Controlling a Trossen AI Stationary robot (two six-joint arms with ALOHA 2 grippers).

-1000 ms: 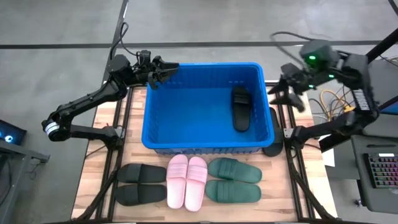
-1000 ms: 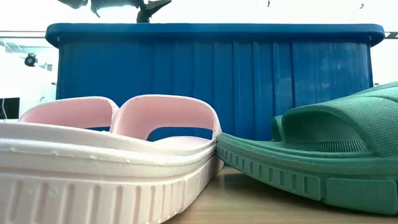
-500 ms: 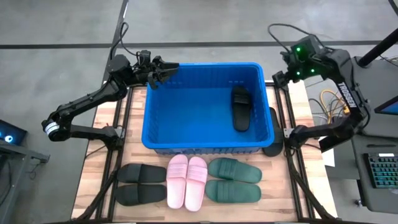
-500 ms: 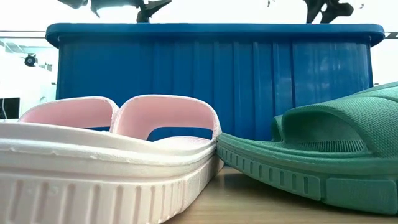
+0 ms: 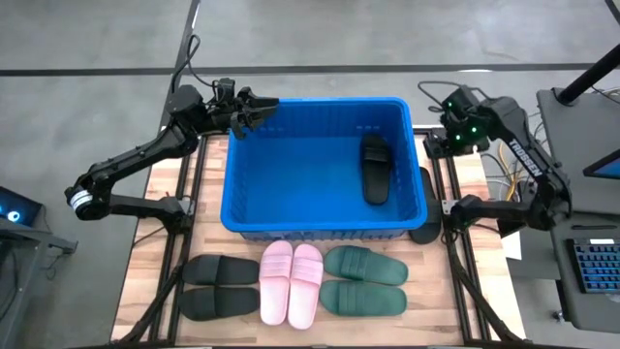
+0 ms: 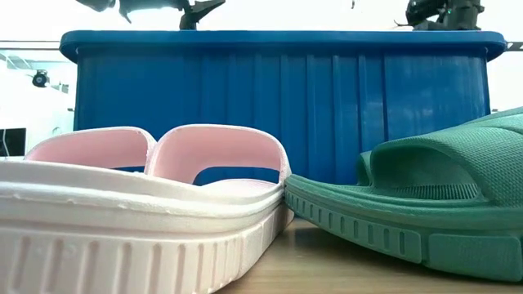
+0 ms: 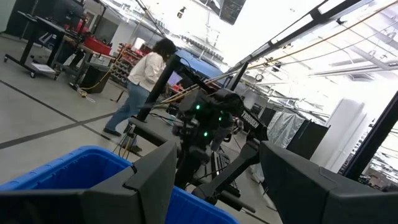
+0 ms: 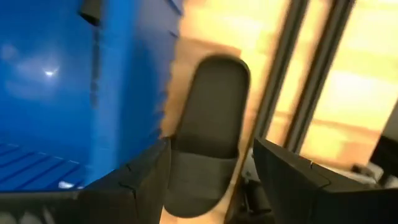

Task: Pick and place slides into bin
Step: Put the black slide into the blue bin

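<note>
The blue bin (image 5: 325, 165) stands on the table with one black slide (image 5: 375, 167) lying inside, near its right wall. A second black slide (image 5: 423, 208) lies on the table just outside that wall and also shows in the right wrist view (image 8: 208, 124). My right gripper (image 5: 438, 142) is open just outside the bin's far right corner, pointing down toward this slide (image 8: 210, 163) without touching it. My left gripper (image 5: 260, 105) is open and empty above the bin's far left corner. A black pair (image 5: 220, 288), a pink pair (image 5: 291, 282) and a green pair (image 5: 363, 279) lie in front of the bin.
Dark frame rails (image 5: 448, 194) run along the table's right side, close beside the outer black slide. The low view looks past a pink slide (image 6: 139, 204) and a green slide (image 6: 425, 204) at the bin's near wall (image 6: 278, 98). A person walks in the room behind (image 7: 143, 81).
My right arm has folded in toward the table. Its gripper has come down beside the bin's far right corner and has tipped to point down at the black slide beside the bin. The slides and the bin have stayed where they were.
</note>
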